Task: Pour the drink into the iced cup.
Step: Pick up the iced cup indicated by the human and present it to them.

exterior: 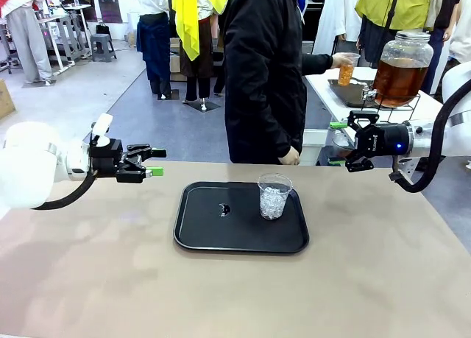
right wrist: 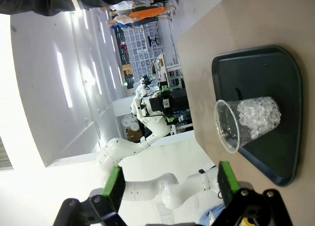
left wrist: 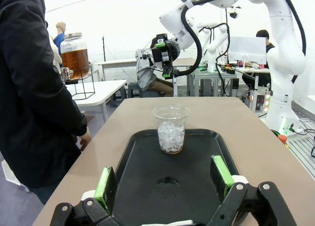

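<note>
The iced cup (exterior: 274, 196), clear plastic and about half full of white ice cubes, stands upright on the right part of a black tray (exterior: 193, 238). It is also in the left wrist view (left wrist: 171, 129) and the right wrist view (right wrist: 246, 121). The amber drink is in a small clear cup (exterior: 346, 71) that a person's hand holds beside a glass dispenser jar (exterior: 401, 69) on the far side table. My left gripper (exterior: 156, 162) hovers open left of the tray, pads (left wrist: 105, 182) wide apart. Right of the tray, my right gripper (exterior: 337, 143) hangs open and holds nothing.
A person in a black jacket (exterior: 265, 73) stands at the table's far edge, one hand (exterior: 290, 157) hanging beside it. The side table (exterior: 412, 106) with the jar is behind my right arm. Bare tabletop (exterior: 235, 294) lies in front of the tray.
</note>
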You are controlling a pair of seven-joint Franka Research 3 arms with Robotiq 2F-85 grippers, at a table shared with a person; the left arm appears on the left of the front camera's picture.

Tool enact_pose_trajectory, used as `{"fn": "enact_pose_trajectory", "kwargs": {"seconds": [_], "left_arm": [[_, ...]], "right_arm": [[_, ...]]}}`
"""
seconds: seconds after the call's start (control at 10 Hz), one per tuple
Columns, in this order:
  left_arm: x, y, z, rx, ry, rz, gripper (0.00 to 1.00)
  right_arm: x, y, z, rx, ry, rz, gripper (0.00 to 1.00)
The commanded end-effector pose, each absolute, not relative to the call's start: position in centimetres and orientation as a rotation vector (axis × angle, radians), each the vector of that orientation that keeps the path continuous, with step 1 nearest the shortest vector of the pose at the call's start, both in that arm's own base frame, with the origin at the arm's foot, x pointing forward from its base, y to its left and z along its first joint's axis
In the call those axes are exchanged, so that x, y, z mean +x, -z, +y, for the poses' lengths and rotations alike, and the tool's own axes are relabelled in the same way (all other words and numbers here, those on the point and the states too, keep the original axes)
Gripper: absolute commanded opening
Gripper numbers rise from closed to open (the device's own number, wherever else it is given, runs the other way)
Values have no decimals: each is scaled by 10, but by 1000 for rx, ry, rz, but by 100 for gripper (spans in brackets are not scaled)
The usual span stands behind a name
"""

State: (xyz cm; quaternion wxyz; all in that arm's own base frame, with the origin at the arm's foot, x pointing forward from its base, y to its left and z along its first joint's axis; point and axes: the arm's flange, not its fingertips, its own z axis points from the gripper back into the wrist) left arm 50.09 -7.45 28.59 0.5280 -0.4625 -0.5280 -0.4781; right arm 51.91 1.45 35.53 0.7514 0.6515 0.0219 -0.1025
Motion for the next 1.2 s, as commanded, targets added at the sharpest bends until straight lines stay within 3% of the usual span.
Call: {"fn": "enact_pose_trajectory", "kwargs": {"seconds": [0.0, 1.1], "left_arm": [[501, -287, -75, -1100, 1146, -1262, 100], [501, -287, -75, -1100, 1146, -1262, 100]], "right_arm": [[520, -357, 14, 1424, 224, 46, 100], [520, -357, 14, 1424, 224, 46, 100]]}}
